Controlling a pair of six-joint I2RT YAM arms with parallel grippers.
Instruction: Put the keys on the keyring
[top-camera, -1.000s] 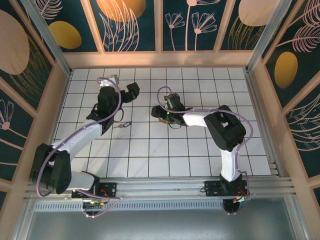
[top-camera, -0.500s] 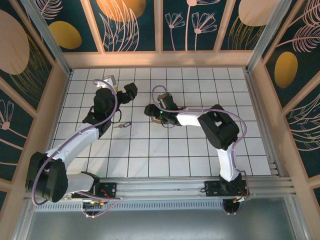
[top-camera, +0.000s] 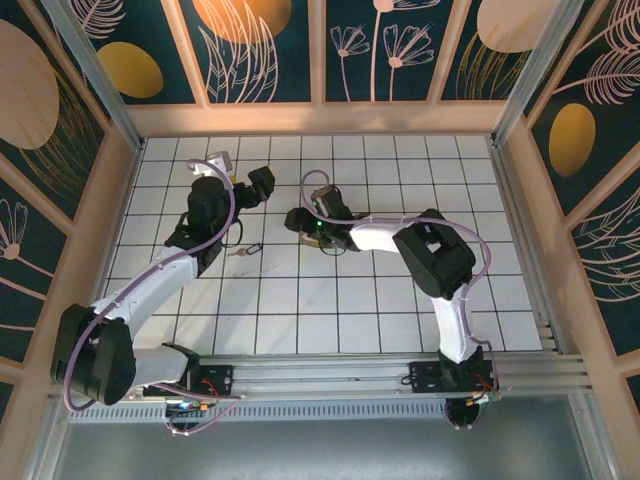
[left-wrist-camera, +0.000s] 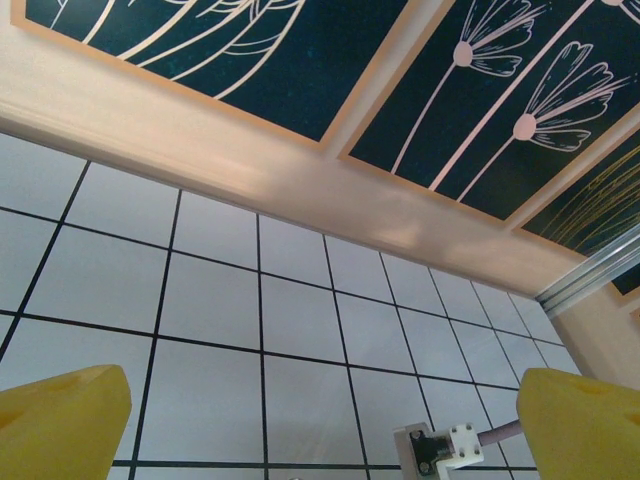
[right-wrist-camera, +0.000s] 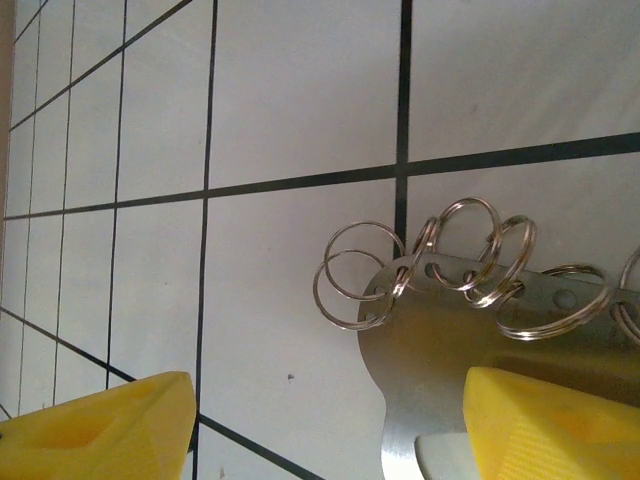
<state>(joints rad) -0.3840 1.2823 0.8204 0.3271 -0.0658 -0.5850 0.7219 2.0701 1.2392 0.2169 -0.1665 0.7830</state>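
White tiled table (top-camera: 380, 300) with black grid lines, boxed in by a pale wooden frame and dark teal panels (top-camera: 265, 60) painted with flowers and orange discs; an aluminium rail (top-camera: 330, 362) along the bottom of the top view carried both arm bases. Task looked barely begun: one key (top-camera: 246, 251) lay flat on a tile left of centre in the top view, loose, untouched, apart from both grippers. Couldn't make out any other keys. At lower right of the right wrist view was the keyring (right-wrist-camera: 450, 330), a silvery flat plate with a row of holes and several split rings (right-wrist-camera: 465, 250) hooked through, all bare. Whether it rested on the table, couldn't tell. Near frame centre in the top view, up and right of the key, the right gripper (top-camera: 300, 222) had its jaws spread; one yellow finger (right-wrist-camera: 540, 420) was just beside the plate, the other well apart at lower left, so no pinch as far as visible. Upper left of centre, the left gripper (top-camera: 262, 185) had jaws spread wide, nothing between its fingers (left-wrist-camera: 60, 420). Left to do, by my read: pick up the key, steady a ring, thread it on
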